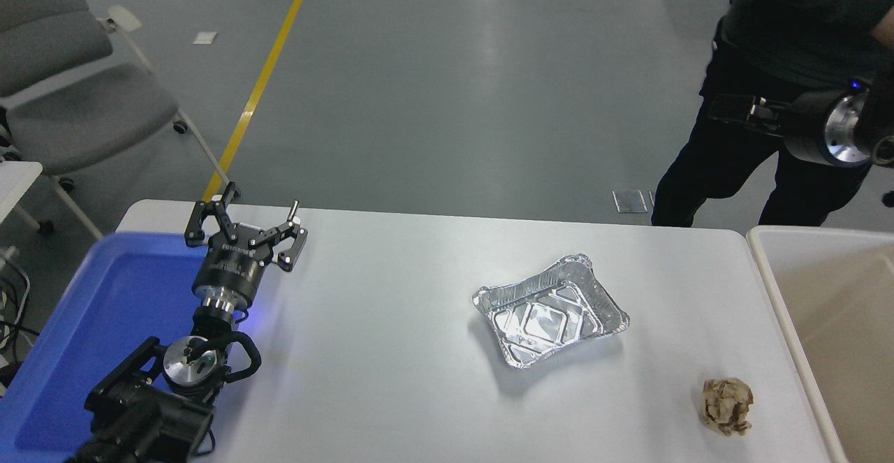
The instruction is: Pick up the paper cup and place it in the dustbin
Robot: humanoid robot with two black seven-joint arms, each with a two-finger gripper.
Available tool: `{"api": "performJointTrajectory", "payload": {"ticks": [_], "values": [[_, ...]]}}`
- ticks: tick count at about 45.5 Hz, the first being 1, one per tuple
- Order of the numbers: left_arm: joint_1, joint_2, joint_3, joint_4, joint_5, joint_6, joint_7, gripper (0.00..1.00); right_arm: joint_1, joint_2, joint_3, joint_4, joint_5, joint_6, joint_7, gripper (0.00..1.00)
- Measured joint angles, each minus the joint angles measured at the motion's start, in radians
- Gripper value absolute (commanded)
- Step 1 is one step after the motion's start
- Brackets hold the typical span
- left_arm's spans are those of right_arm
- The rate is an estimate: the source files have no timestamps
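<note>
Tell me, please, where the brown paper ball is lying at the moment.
In the head view, the paper ball lies on the table at the near right, just left of the dustbin and nearer than the foil tray.

Left gripper (246,225) sits parked over the blue tray (105,323) edge, fingers spread wide. Right gripper (733,108) is up high at the right edge, in front of a person (789,23); can't tell its state. Foil tray (550,311) mid-table (391,351), crumpled brown paper ball (727,406) near the dustbin (775,288).
</note>
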Motion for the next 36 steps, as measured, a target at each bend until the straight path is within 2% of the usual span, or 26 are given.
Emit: {"api": "performJointTrajectory", "payload": {"ticks": [8,21,36], "values": [[0.0,0.0,0.0,0.0,0.0,0.001,0.0,0.99,0.103,0.118,-0.054,0.08,0.047,0.079,0.003,1.0],[0.0,0.0,0.0,0.0,0.0,0.001,0.0,0.99,0.222,0.238,-0.071,0.169,0.125,0.263,0.005,1.0],[0.0,0.0,0.0,0.0,0.0,0.001,-0.001,0.99,0.314,0.298,-0.088,0.257,0.24,0.412,0.006,1.0]]}}
